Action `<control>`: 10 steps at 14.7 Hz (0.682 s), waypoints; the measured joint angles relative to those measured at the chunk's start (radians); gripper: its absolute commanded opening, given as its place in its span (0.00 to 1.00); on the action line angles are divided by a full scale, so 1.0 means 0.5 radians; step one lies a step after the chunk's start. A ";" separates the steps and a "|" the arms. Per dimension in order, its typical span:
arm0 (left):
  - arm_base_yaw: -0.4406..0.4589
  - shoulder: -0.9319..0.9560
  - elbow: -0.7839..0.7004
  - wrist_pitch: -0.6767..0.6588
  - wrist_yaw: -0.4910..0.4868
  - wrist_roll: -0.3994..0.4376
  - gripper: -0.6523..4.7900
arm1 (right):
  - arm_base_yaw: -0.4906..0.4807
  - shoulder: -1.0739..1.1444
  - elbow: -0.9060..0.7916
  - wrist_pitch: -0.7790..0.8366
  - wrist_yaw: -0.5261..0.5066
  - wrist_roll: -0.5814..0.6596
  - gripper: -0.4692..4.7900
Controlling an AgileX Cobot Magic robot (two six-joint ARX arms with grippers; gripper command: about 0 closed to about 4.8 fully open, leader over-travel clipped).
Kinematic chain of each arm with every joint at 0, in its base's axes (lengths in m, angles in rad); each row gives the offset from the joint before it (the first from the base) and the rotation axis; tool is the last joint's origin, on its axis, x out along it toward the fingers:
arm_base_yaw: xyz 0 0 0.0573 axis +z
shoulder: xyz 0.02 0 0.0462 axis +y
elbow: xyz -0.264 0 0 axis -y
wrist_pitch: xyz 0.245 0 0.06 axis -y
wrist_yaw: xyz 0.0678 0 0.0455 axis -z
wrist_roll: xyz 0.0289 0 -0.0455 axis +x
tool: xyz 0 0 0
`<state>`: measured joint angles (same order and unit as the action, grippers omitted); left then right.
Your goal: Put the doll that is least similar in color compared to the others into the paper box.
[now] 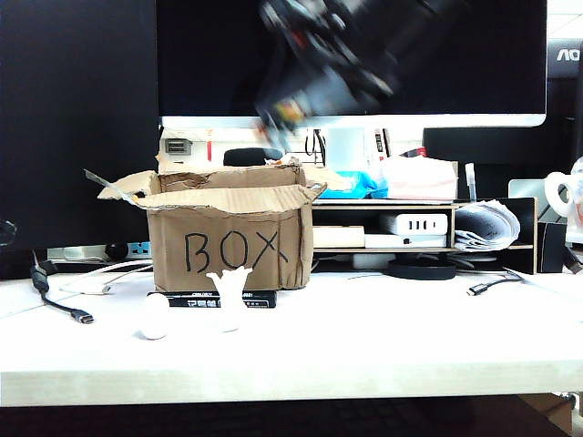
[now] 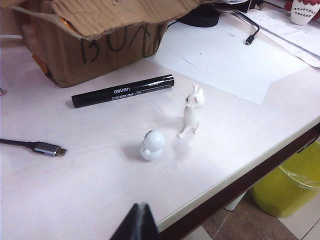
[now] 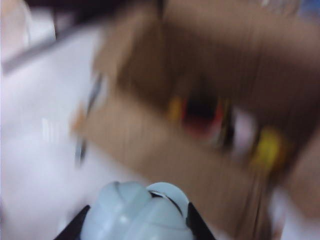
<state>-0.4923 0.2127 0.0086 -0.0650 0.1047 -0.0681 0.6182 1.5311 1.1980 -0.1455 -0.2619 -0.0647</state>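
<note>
The doll [image 3: 137,212] shows its white helmet between the two dark fingers of my right gripper [image 3: 138,221], which is shut on it. In the right wrist view the paper box [image 3: 200,150] lies open below, blurred. In the exterior view the right gripper [image 1: 284,107] is a dark blur high above the brown paper box [image 1: 228,241] marked "BOX". My left gripper [image 2: 141,222] is shut with nothing in it, low over the table's front edge, and the paper box [image 2: 100,45] stands well beyond it.
A white egg-shaped figure [image 2: 152,145] and a white figure with raised arms [image 2: 191,112] stand in front of the box, with a black marker [image 2: 122,91] behind them. A cable plug [image 2: 47,148] lies to one side. A yellow bin [image 2: 292,185] sits below the table edge.
</note>
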 measured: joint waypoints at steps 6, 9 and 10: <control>0.000 0.000 0.000 0.000 0.000 0.000 0.11 | -0.003 0.636 0.814 -0.133 0.064 0.000 0.42; 0.000 0.000 0.000 0.001 0.000 0.000 0.11 | -0.005 0.903 1.144 -0.307 0.125 0.001 0.58; 0.000 0.000 0.000 0.001 0.000 0.000 0.11 | -0.011 0.934 1.167 -0.343 0.147 0.001 0.69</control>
<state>-0.4923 0.2127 0.0086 -0.0647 0.1047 -0.0681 0.6128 1.9980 1.7813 -0.3168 -0.1883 -0.0643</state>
